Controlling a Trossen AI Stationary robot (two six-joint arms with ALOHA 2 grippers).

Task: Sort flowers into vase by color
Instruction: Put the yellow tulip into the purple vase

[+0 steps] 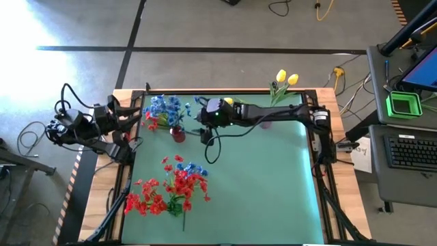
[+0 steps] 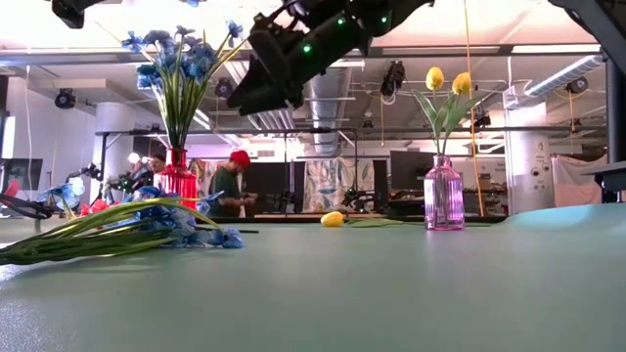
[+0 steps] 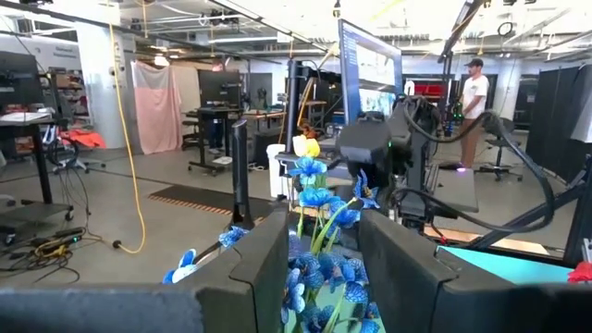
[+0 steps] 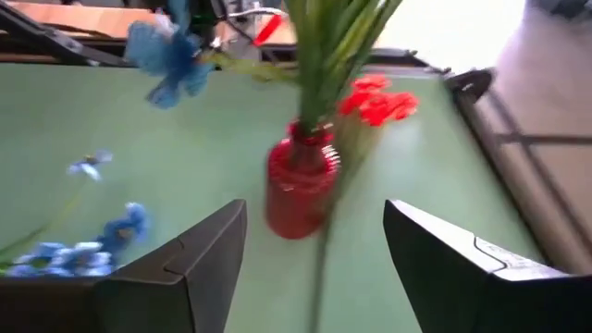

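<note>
A red vase [image 1: 177,134] [image 2: 177,178] stands at the table's far left and holds several blue flowers [image 1: 164,108] [image 2: 174,54] upright by their stems. My right gripper [image 1: 205,116] [image 4: 314,250] hovers open just above and to the right of it, with the vase [image 4: 301,190] ahead between its fingers. My left gripper [image 1: 138,117] [image 3: 319,264] is open, level at the blue blossoms [image 3: 324,208] from the left; whether it touches them I cannot tell. A pink vase [image 1: 266,124] [image 2: 443,196] holds two yellow tulips [image 1: 287,78].
A pile of red and blue flowers [image 1: 171,188] [image 2: 127,230] lies on the table's near left part. One yellow tulip [image 1: 229,101] [image 2: 333,219] lies near the far edge. People stand in the room beyond [image 2: 233,186]. The table's near right part [image 1: 273,184] is bare green mat.
</note>
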